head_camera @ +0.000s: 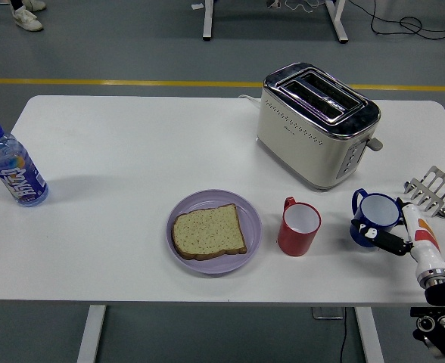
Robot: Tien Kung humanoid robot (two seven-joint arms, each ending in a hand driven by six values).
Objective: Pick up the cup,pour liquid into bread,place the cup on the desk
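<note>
A blue cup (pixel 375 213) with a white inside stands upright at the right of the white table (pixel 116 159), its handle pointing up-left. My right hand (pixel 380 237) comes in from the lower right corner and is shut on the cup's near side. A slice of bread (pixel 208 231) lies on a purple plate (pixel 178 209) near the front middle. Between the plate and the blue cup stands a red cup (pixel 298 227), upright. My left arm does not show.
A cream toaster (pixel 315 125) stands behind the cups. A metal toast rack (pixel 433 190) sits at the right edge, close behind my hand. A water bottle (pixel 12 166) stands at the far left edge.
</note>
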